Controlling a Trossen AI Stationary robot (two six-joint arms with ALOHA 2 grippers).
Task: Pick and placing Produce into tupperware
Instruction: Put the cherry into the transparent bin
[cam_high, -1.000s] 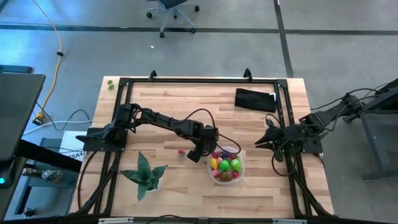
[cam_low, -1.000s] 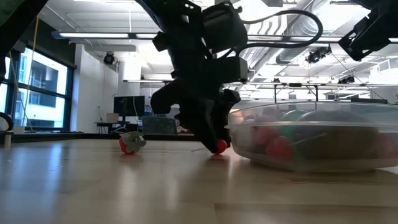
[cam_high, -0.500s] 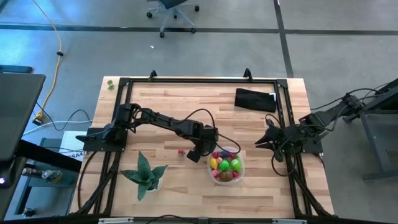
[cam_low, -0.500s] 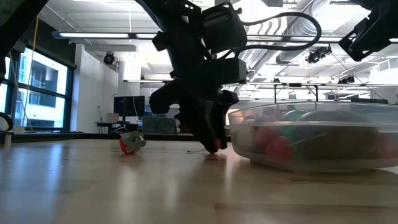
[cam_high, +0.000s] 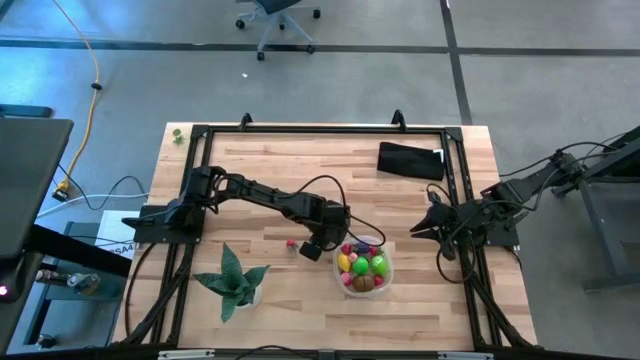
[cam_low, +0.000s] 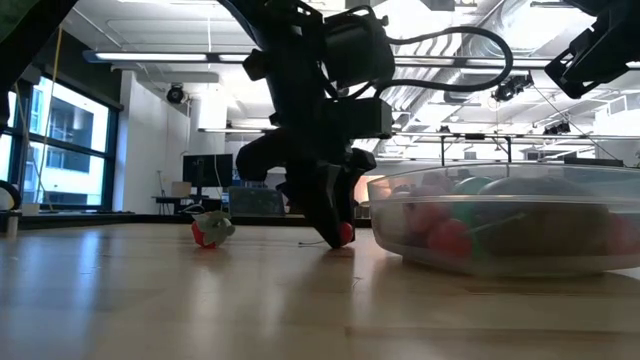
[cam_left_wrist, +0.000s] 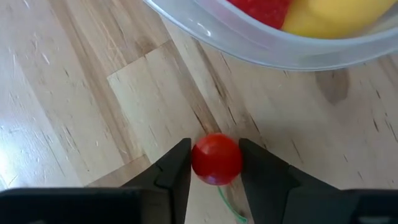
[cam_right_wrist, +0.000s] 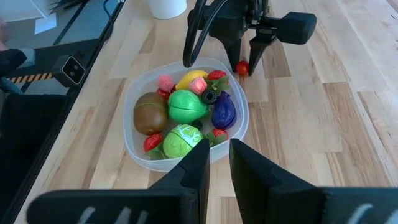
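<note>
A small red ball of produce (cam_left_wrist: 216, 158) lies on the table just left of the tupperware (cam_high: 366, 268), a clear round container filled with several colourful pieces. My left gripper (cam_left_wrist: 216, 169) stands over the ball, shut on it; the low view shows the same gripper (cam_low: 338, 232) down at the table. Another red-and-green piece (cam_high: 290, 243) lies on the wood farther left. My right gripper (cam_right_wrist: 219, 163) waits at the table's right side (cam_high: 420, 232). It looks toward the tupperware (cam_right_wrist: 186, 106), and its fingers are a narrow gap apart with nothing between them. My left gripper pinches the red ball between its two fingers, one pad on each of two opposite sides (cam_left_wrist: 196, 163). The fingers come from above, pointing steeply down. In the low view the ball (cam_low: 346, 235) sits at the tabletop, beside the tupperware's wall.
A potted plant with spiky green leaves (cam_high: 236, 280) stands at the near left. A black pouch (cam_high: 410, 160) lies at the far right. A black frame (cam_high: 320, 130) runs along the table's edges. Bare wood shows between the plant and the tupperware.
My left gripper's fingers have drawn in around the red ball while the hand kept its place. The ball has stayed down at the table next to the tupperware.
</note>
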